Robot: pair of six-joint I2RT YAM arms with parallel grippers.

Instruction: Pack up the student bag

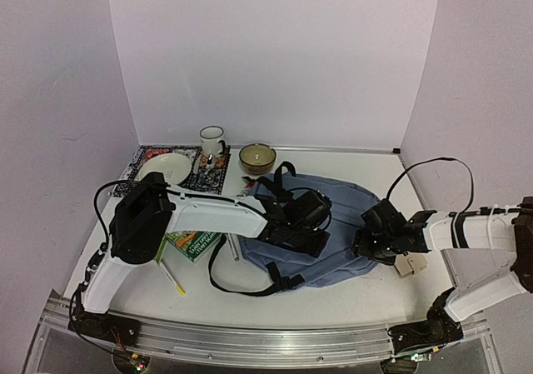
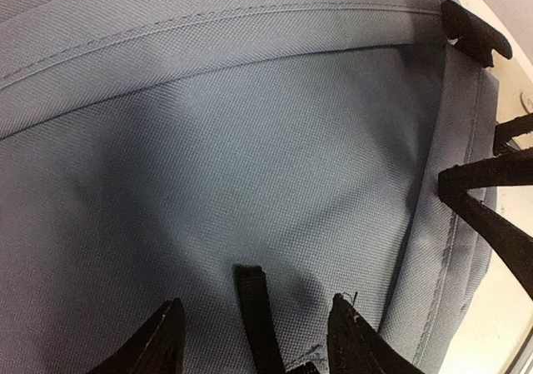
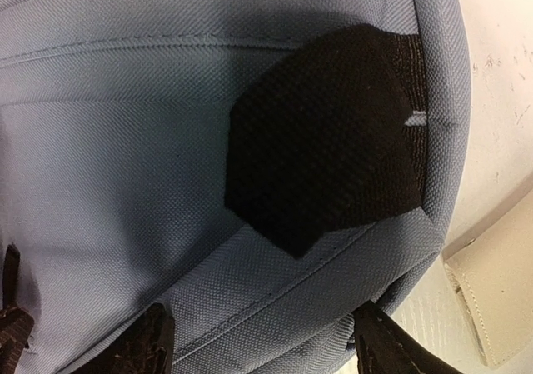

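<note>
We are hovering over the bag.
Left hand and right hand are hanging open; we are judging the strap needs centring before closing.

Left arm: elbow raised, forearm stretched rightward, wrist tipped down.
Left gripper: jaws parted, aimed downward.
Right arm: forearm reaching leftward, held low.
Right gripper: jaws spread wide.

A mug, a bowl and a plate are sitting at the counter's back, a green book lying nearer.
</note>
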